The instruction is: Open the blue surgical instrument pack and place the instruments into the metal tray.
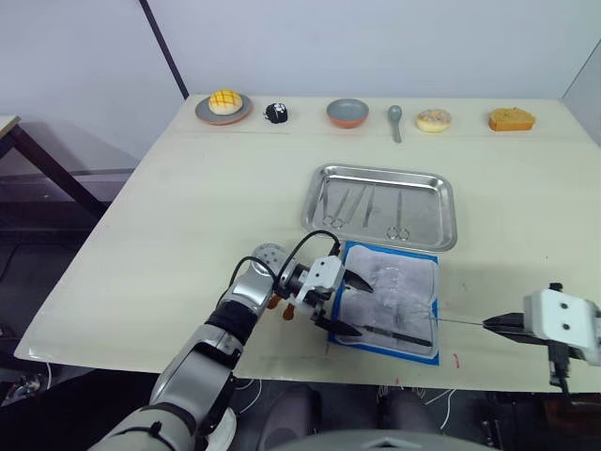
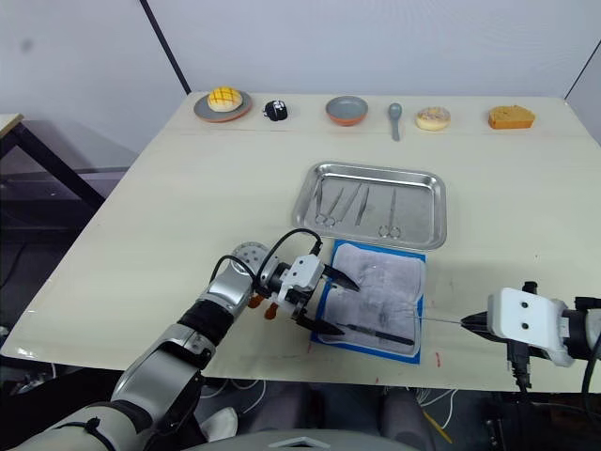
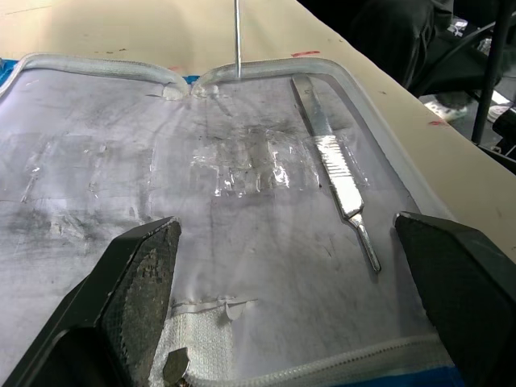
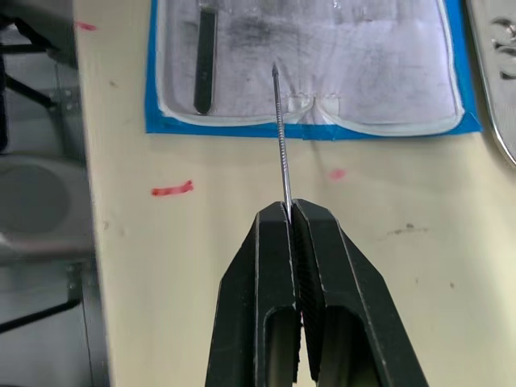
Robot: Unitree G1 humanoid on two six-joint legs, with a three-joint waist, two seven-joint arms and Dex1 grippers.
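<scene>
Left jaws spread over open pack (image 1: 390, 296); right jaws pinching thin probe (image 4: 280, 153).

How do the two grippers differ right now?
The left gripper is open, its fingers spread wide over the blue surgical instrument pack, either side of the one instrument lying on its lining; the right gripper is shut on a thin metal probe. The left sits over the pack; the right hangs off to the pack's side, only its probe reaching the edge. Both aim at the pack.
</scene>
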